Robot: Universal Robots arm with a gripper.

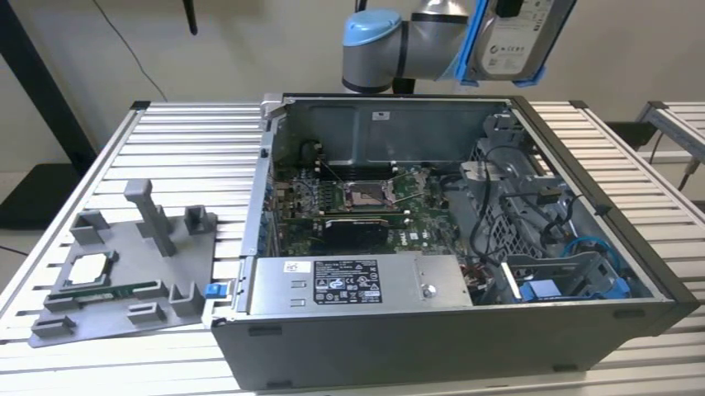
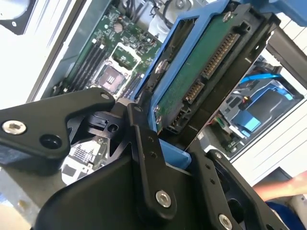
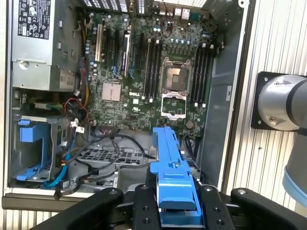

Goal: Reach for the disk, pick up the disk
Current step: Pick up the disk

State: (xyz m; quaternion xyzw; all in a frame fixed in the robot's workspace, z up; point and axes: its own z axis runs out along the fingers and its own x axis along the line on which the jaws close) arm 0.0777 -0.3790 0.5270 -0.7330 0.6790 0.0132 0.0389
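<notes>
above the open case (image 1: 441,346), jaws grip the disk (image 1: 509,37)

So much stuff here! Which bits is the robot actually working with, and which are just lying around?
In use:
disk, lifted above the case
gripper, shut on the disk

Lying about:
computer case, open
grey tray
chip on that tray

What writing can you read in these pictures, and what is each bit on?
White label on the disk, clamped in the gripper: print too small to read.
Sticker on the power supply: fine print and symbols, too small to read.
Markings on the motherboard: "DELL"; the rest too small to read.
</notes>
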